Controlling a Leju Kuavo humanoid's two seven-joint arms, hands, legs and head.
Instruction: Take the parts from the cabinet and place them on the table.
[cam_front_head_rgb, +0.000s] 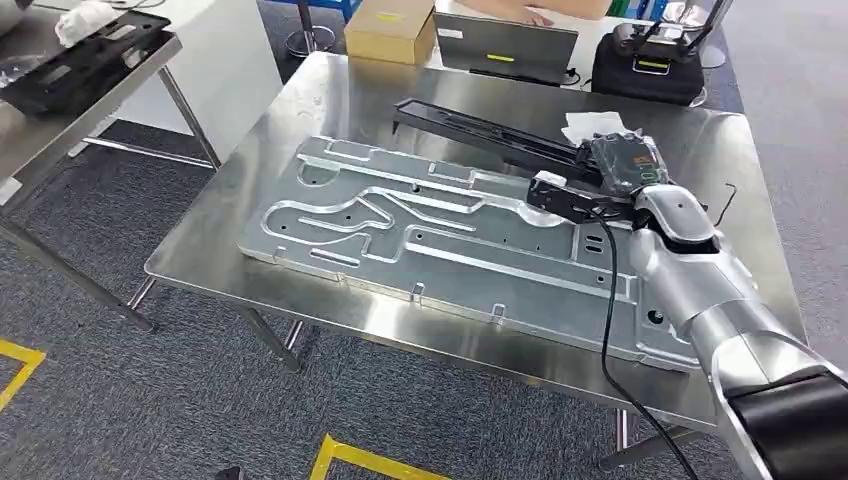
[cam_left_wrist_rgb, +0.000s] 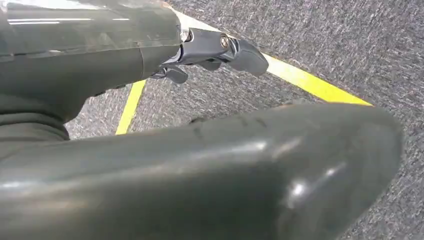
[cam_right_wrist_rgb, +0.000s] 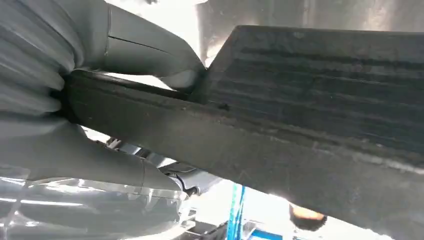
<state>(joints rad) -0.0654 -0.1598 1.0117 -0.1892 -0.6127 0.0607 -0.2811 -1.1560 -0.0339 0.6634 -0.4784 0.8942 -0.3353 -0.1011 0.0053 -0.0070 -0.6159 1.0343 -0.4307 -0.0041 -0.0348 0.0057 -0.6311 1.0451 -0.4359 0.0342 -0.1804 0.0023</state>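
My right hand (cam_front_head_rgb: 575, 195) reaches out over the steel table (cam_front_head_rgb: 330, 100) and grips the near end of the long black part (cam_front_head_rgb: 480, 130). From my head I see the dark fingers (cam_front_head_rgb: 560, 192) wrapped around that end, just above the far edge of the big grey metal plate (cam_front_head_rgb: 440, 235) that lies flat across the middle of the table. The black part runs away from my hand toward the table's far left, low over the tabletop; I cannot tell whether its far end touches the steel or hangs just above it.

The right wrist view gives what my head cannot: the black part (cam_right_wrist_rgb: 300, 125) passes right through my grasp, my thick grey thumb (cam_right_wrist_rgb: 150, 50) pressed on one side of it and the rest of the hand on the other, so the hold is firm and narrow around the bar. Its ribbed dark surface crosses most of that picture.

My left hand (cam_left_wrist_rgb: 210, 52) hangs at my side above grey carpet (cam_left_wrist_rgb: 325, 35) crossed by yellow floor tape (cam_left_wrist_rgb: 310, 82). Its fingers are partly curled with nothing between them.

Beyond the table sit a cardboard box (cam_front_head_rgb: 390, 30), a laptop (cam_front_head_rgb: 505, 48) and a black bag (cam_front_head_rgb: 648, 65). A second steel table (cam_front_head_rgb: 60, 110) stands to the left carrying a black tray (cam_front_head_rgb: 80, 60)
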